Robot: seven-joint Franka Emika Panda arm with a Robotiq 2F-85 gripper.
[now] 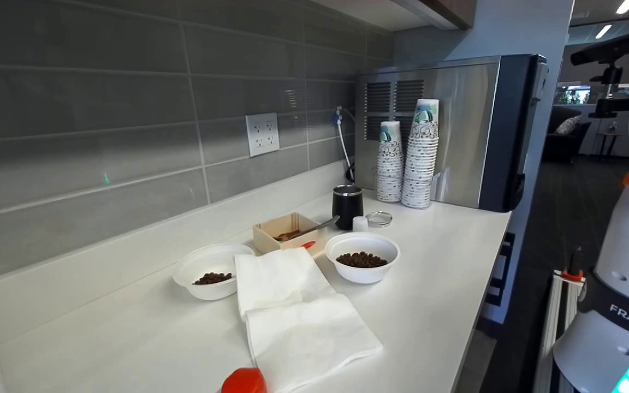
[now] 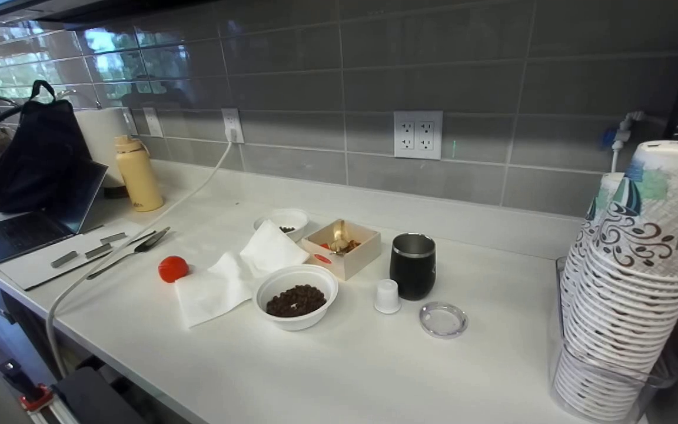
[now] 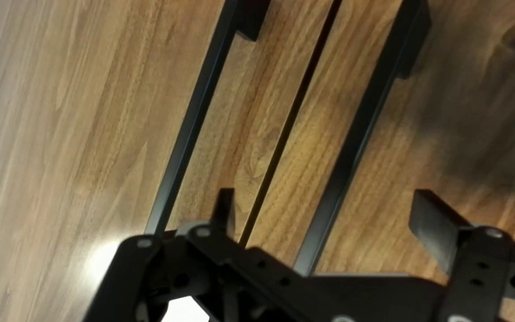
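In the wrist view my gripper (image 3: 322,214) is open and empty, facing wood-grain cabinet fronts. Two long black bar handles run slantwise there, the left handle (image 3: 197,112) and the right handle (image 3: 358,138), with a dark seam (image 3: 289,120) between the fronts. The right handle passes between my fingertips in the picture; I cannot tell how far off it is, and no contact shows. The left handle lies mostly outside my left finger. My gripper is out of view in both exterior views; only the arm's lower part (image 1: 620,284) shows in an exterior view.
The counter holds white bowls of dark beans (image 1: 363,276), white napkins (image 2: 215,294), a wooden box (image 2: 351,268), a black tumbler (image 2: 412,268), a red object (image 2: 173,269) and stacked paper cups (image 1: 419,164). A cabinet (image 1: 429,11) hangs above. A white cable (image 2: 156,221) crosses the counter.
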